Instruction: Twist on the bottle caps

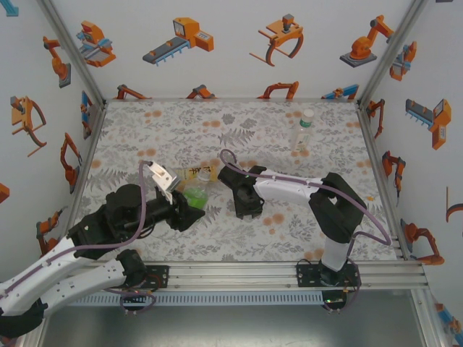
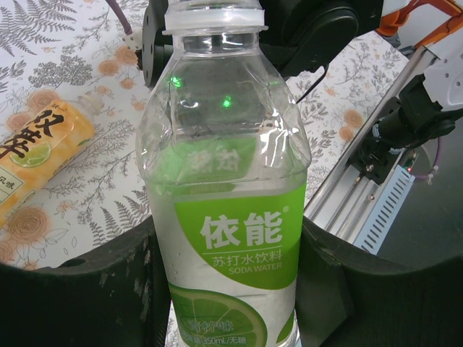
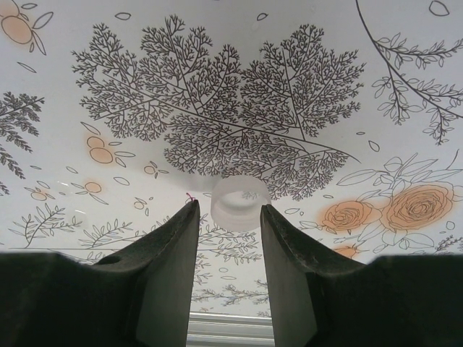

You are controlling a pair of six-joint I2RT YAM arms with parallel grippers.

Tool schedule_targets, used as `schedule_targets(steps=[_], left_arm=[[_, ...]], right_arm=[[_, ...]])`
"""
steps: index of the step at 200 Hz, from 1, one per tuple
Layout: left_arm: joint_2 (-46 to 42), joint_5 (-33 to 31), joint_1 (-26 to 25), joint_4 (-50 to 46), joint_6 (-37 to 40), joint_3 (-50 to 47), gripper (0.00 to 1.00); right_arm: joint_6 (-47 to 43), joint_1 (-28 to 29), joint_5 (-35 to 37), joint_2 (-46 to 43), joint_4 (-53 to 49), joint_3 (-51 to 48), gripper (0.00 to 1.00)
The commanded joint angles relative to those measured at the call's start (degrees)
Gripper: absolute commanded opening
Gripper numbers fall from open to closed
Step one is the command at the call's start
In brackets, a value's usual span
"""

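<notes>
Right wrist: the pale cap lies on the bench just ahead of my spread right hand, between its fingertips. Left wrist: my left hand pinches the uncapped, green-labelled clear bottle.

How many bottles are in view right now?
3: a clear green-labelled plastic soda-water bottle in the left claw, an amber yellow-labelled plastic bottle lying beside it, a clear green-banded bottle standing at far right.

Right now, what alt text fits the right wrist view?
A small translucent white cap lies on the floral-print table, just past the tips of the open right gripper, roughly centred between its two dark fingers.
</notes>
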Motion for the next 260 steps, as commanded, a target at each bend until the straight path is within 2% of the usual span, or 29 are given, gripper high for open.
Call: schedule_targets(steps=[1, 54, 260], left_arm=[[0.04, 0.01, 0.14, 1.16, -0.93, -0.03, 0.04], [0.56, 0.21, 0.12, 1.64, -0.87, 0.05, 0.04], [0.92, 0.06, 0.12, 1.30, -1.41, 0.13, 0.04]], right_arm=[[-0.15, 0.36, 0.85, -0.44, -1.31, -0.34, 0.40], [-0.42, 0.36, 2.30, -2.93, -2.30, 0.36, 0.40], [-0.06, 0.35, -0.10, -0.72, 1.36, -2.74, 0.42]])
